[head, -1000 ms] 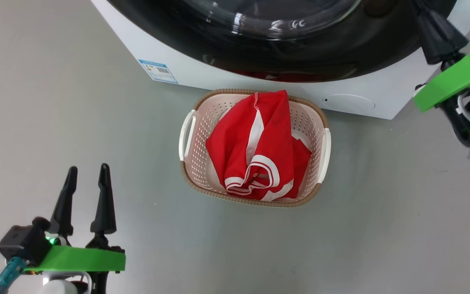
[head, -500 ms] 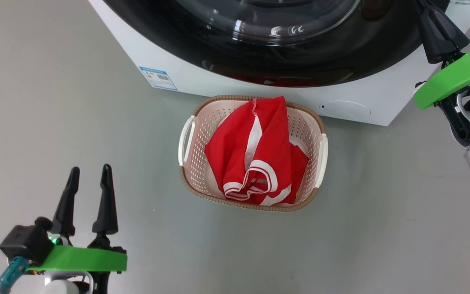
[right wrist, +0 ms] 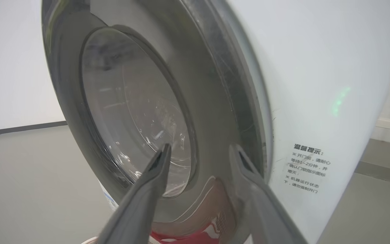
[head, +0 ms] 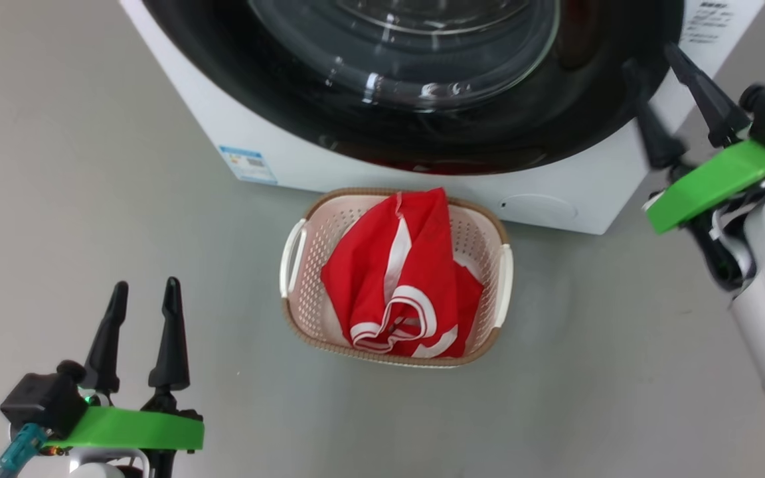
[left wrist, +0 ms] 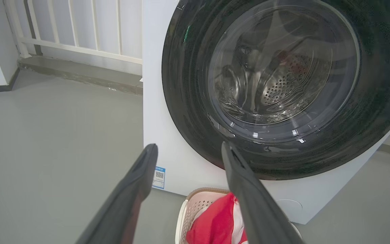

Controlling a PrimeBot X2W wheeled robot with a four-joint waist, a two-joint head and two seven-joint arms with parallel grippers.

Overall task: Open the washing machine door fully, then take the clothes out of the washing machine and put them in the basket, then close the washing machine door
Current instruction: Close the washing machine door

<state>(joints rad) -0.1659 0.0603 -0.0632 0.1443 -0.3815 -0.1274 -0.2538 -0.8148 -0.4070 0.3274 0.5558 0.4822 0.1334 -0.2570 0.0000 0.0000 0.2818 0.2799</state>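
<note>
The right tool (head: 649, 58) has been opened. A second ago its fingers were pressed together at the right edge of the door (head: 422, 143). Now they are seen parted and empty, just beside the glossy black rim. The door is seen lying flush against the front of the washing machine (head: 303, 143), so the closing push is judged done and the tool to be letting go. Whether the latch has caught cannot be told. The whole head picture has shifted, which is put down to the camera, not the things. The clothes (head: 409, 265) are heaped in the basket (head: 306, 292), which stands on the floor (head: 90, 199) just before the machine. The left tool (head: 145, 287) is held open and empty, well apart from the basket.
</note>
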